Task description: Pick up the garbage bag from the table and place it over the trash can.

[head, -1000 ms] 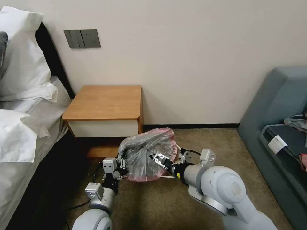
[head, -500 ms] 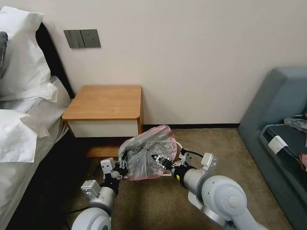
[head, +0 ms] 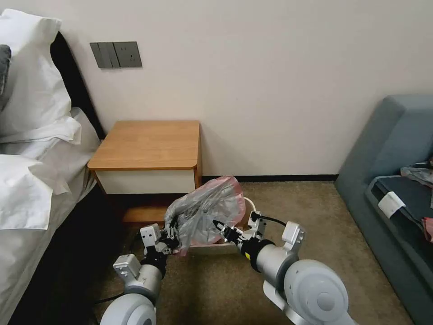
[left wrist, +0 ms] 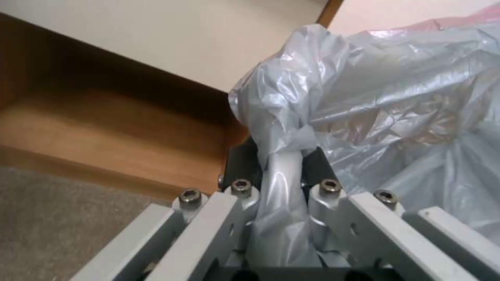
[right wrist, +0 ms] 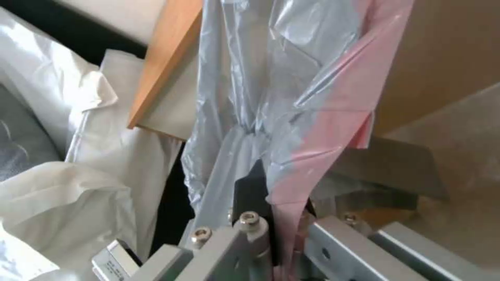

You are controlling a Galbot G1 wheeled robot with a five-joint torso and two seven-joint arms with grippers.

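Crinkly grey bag [head: 205, 212] with pink rim, stretched over cream bin [head: 247, 208] on carpet, left gripper [head: 172, 238] and right gripper [head: 218, 225] jaws each clamped on its plastic

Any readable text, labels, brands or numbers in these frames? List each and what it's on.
None legible.
White tag on the grey sofa: no print can be made out.
Small label on the right end effector body: marks too blurred to read.
Wall switch and socket plate: no markings visible.
Garbage bag, nightstand: no print.
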